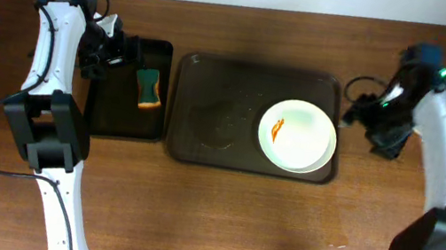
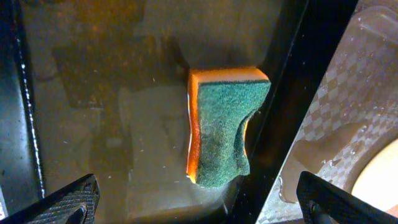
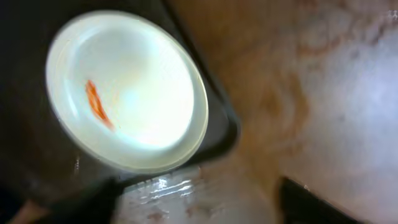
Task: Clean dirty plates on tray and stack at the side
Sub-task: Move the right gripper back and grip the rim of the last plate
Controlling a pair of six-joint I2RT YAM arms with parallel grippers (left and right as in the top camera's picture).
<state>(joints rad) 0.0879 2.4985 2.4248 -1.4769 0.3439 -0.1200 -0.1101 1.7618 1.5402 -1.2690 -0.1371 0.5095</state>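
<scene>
On the right half of the tray (image 1: pixel 212 83) — one plate (image 1: pixel 301 142), lying flat, orange smear (image 1: pixel 277 130) left of its centre. The plate's right edge is just beside the tray's right rim; can't tell if they touch. Faint pale marks on the bare tray floor left of the plate, too small to identify.

Just left of the tray: black tray (image 1: pixel 108 116) with a sponge (image 1: pixel 150 89) near its right wall, green scouring face up, orange body showing at the edges. Left hand (image 1: pixel 127 49) hangs over the black tray's top end, up-left of the sponge, not touching it. Left wrist view shows only the two fingertips (image 2: pixel 65 202), cut off by the bottom edge, far apart with nothing between them — released. The sponge sits above the gap in that view, one long side dented inward. A sliver of plate shows at the lower right corner, mostly cropped.

Right hand (image 1: pixel 367 119) is over the desk (image 1: pixel 216 223) just off the tray's right rim, near the plate but clear of it. Right wrist view is blurred: the fingers are two dark shapes at the bottom corners, well apart, nothing gripped, so released. Their bases are out of frame. Plate and smear are readable there; the tray rim is only a dark curve.
</scene>
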